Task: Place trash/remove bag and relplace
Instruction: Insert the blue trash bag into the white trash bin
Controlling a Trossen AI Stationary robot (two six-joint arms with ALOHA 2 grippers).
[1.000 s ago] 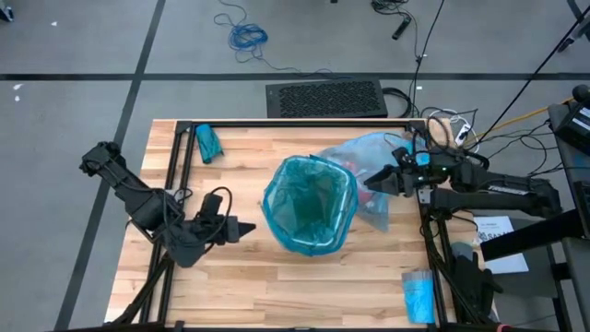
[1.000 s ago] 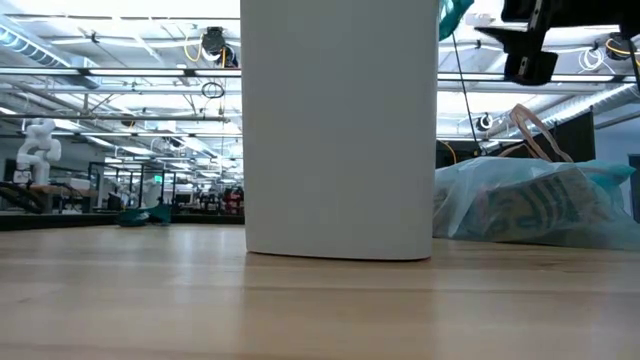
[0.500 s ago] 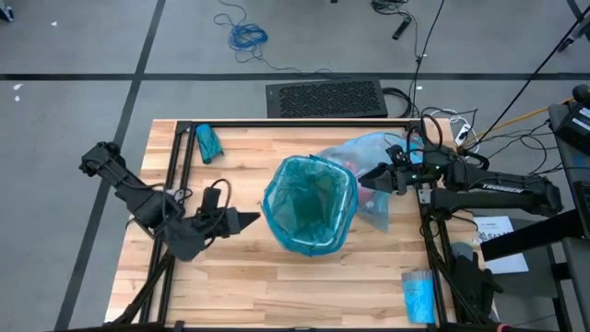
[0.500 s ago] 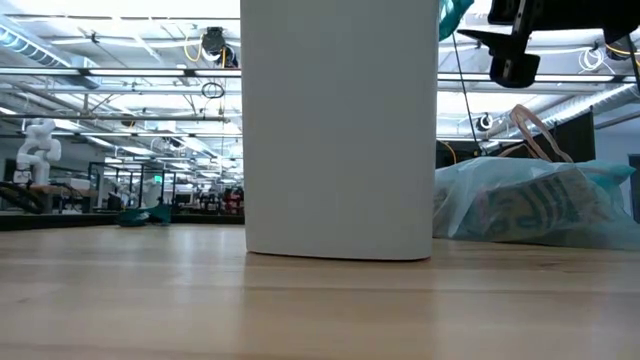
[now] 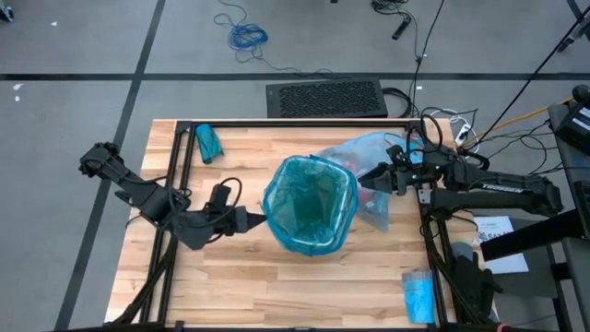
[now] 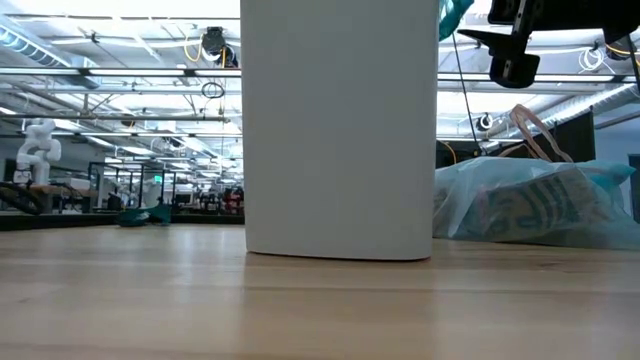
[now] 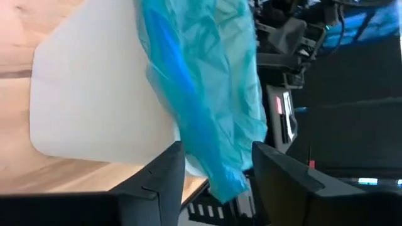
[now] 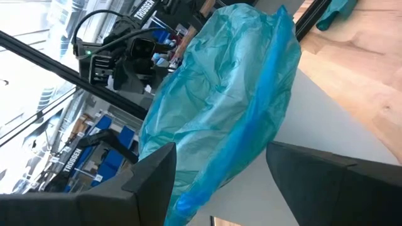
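Wooden table (image 5: 240, 277), black frame round its edges. White bin (image 6: 338, 130) stands about mid-table, upright, lined w/ a teal-blue bag (image 5: 309, 205) whose rim is folded over the bin's lip and hangs partway down the outside wall; bin interior looks empty as far as the high view shows.

Pale sky-blue bag (image 5: 373, 175) lies on the table just beside the bin, toward the right edge and a bit to the far side. It's slumped, see-through, w/ something red visible inside near the bin; in the low view it sits as a low crinkled heap (image 6: 535, 205) w/ striped/printed stuff showing through. Touching the bin or not: can't tell.

Left arm comes in from the left edge; left gripper (image 5: 251, 220) is right at the bin's left side, at liner-rim height. Jaws parted, fingers (image 7: 160, 182) either side of the hanging liner edge (image 7: 207, 94), not pinching it as far as the left wrist view shows.

Right arm reaches in from the right edge; right gripper (image 5: 369, 177) sits above the pale bag, tips just beside the bin's right rim. Jaws spread wide, nothing between them; right wrist view shows the fingers (image 8: 154, 179) framing the liner fold (image 8: 226, 113) w/out contact.

Smaller bits: teal-green folded bag (image 5: 208, 142) near the far-left corner; small blue packet (image 5: 418, 295) near the near-right corner, by the frame.
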